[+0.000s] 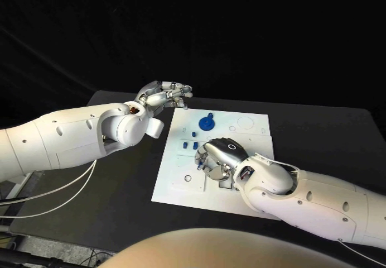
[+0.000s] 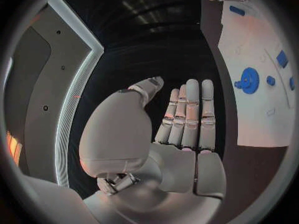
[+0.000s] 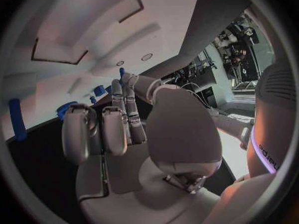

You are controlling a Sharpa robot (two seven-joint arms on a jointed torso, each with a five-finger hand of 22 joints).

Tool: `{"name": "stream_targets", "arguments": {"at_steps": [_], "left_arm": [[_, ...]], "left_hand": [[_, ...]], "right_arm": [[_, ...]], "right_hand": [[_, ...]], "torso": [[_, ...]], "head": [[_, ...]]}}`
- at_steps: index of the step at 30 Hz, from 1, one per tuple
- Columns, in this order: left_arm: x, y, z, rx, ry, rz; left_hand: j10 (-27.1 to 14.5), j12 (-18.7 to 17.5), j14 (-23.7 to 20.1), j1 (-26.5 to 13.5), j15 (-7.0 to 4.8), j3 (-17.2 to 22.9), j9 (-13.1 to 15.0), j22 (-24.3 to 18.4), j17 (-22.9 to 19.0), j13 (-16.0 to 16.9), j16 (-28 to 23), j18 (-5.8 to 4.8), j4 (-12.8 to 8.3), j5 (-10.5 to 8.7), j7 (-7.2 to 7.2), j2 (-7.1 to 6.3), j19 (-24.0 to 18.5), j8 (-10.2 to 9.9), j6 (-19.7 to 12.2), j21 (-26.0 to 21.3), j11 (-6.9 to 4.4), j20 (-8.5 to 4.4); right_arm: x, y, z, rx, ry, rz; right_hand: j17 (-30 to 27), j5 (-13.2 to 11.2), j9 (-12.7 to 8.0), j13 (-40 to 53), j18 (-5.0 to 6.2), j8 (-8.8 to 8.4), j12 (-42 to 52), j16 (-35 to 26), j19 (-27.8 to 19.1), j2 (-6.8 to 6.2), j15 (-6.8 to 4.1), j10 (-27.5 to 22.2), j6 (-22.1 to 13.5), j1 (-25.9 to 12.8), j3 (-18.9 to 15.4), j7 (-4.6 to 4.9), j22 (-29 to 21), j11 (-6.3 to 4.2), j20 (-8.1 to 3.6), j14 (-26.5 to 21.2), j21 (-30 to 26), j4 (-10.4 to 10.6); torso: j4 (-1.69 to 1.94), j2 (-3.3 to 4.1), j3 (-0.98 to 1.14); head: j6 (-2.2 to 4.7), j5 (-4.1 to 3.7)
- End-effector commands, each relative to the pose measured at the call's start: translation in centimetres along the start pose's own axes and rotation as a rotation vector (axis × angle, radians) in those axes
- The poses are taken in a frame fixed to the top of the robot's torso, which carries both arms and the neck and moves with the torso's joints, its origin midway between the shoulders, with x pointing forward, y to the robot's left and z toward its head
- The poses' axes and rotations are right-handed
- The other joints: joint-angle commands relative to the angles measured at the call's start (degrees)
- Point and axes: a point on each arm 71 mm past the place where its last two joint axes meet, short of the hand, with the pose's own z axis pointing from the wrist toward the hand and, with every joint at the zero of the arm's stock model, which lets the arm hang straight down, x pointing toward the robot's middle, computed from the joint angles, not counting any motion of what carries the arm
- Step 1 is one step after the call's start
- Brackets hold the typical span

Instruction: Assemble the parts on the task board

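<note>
At table's left, off the board's far-left corner, you've got the left hand [image 1: 163,94] hovering over black table [image 1: 322,134], nothing in it. Left wrist view shows its fingers [image 2: 190,114] straight and side by side, thumb apart, palm bare, so released.

Moving right: task board [image 1: 249,125], white plate mid-table. Blue gear-like round part [image 1: 207,122] sits near the board's far edge, also seen in left wrist view [image 2: 249,80]. Just nearer you, a few small blue parts [image 1: 189,144] stand/lie on the board's left-centre, close together. Another small blue piece [image 1: 198,166] is beside the right hand's fingertips; most likely it's held.

Right side: right hand [image 1: 218,159] is down over the board's middle, back of hand up, fingers bent toward the plate. Right wrist view shows its fingers [image 3: 115,127] curled partway, w/ blue parts [image 3: 98,90] past the fingertips and a long blue piece [image 3: 17,119] apart at the side. It's most likely grasping something, not just resting.
</note>
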Motion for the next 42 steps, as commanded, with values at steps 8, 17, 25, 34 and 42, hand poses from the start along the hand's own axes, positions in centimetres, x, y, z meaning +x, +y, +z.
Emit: {"name": "stream_targets", "arguments": {"at_steps": [8,17,25,34,42], "left_arm": [[0.2,-0.1,0.0,0.005,0.018,-0.007],[0.1,0.0,0.0,0.003,0.018,-0.005],[0.1,0.0,0.0,0.002,0.018,-0.005],[0.0,0.0,0.0,-0.001,0.016,-0.004],[0.0,0.0,0.0,-0.002,0.015,-0.004]], "left_hand": [[-0.6,0.1,-0.1,0.2,-0.34,-0.1,-0.1,-0.2,-0.1,-0.1,-0.3,0.62,-0.2,-0.31,-0.09,0.2,0.3,0.3,-0.5,-0.4,0.12,0.01],[-0.6,0.1,-0.1,0.2,-0.34,-0.1,-0.1,-0.2,-0.1,-0.1,-0.3,0.62,-0.2,-0.31,-0.09,0.2,0.3,0.3,-0.5,-0.4,0.12,0.01],[-0.6,0.1,-0.1,0.2,-0.34,-0.1,-0.1,-0.2,-0.1,-0.1,-0.3,0.62,-0.2,-0.31,-0.09,0.2,0.3,0.3,-0.5,-0.4,0.12,0.01],[-0.7,0.1,-0.2,0.2,-0.32,-0.1,-0.1,-0.2,-0.1,-0.1,-0.4,0.62,-0.2,-0.28,-0.06,0.21,0.3,0.3,-0.5,-0.5,0.15,0.03],[-0.7,0.1,-0.2,0.2,-0.3,-0.1,-0.1,-0.3,-0.2,-0.1,-0.4,0.61,-0.2,-0.28,-0.06,0.21,0.3,0.3,-0.5,-0.5,0.16,0.03]], "right_arm": [[0.5,-0.1,-0.1,-0.006,0.036,-0.026],[0.9,-0.3,0.0,-0.003,0.049,-0.029],[1.2,-0.1,0.1,-0.006,0.054,-0.025],[1.4,0.2,0.1,-0.011,0.059,-0.024],[1.8,0.1,0.1,-0.003,0.107,-0.038]], "right_hand": [[-0.1,0.4,0.1,1.1,-1.11,-0.14,0.3,0.0,1.5,0.58,-0.29,2.6,0.0,0.1,0.4,0.18,12.0,-2.25,-0.4,2.4,0.2,0.0],[-0.1,0.4,0.1,1.1,-1.11,-0.16,0.3,0.0,1.5,0.58,-0.28,2.6,-0.1,0.1,0.4,0.2,12.0,-2.24,-0.39,2.4,0.2,0.0],[0.0,0.5,0.1,1.1,-1.13,-0.18,0.2,0.0,1.6,0.6,-0.26,2.6,-0.1,0.0,0.5,0.21,12.0,-2.22,-0.39,2.4,0.3,-0.1],[0.0,0.5,0.1,1.1,-1.13,-0.18,0.2,0.0,1.6,0.6,-0.26,2.6,-0.1,0.0,0.5,0.21,12.0,-2.22,-0.39,2.4,0.3,-0.1],[-0.6,2.4,0.0,0.8,-0.79,-1.66,-2.5,-0.2,0.6,-0.63,0.81,-0.4,-2.5,-2.7,-0.6,1.11,11.5,-0.98,0.36,2.3,-1.5,0.2]], "torso": [[-0.01,0.01,0.04],[-0.02,-0.02,0.01],[-0.01,0.0,-0.01],[-0.01,-0.01,-0.04],[-0.06,-0.04,-0.03]], "head": [[0.01,0.51],[0.01,0.59],[0.01,0.7],[0.01,0.83],[0.01,0.78]]}}
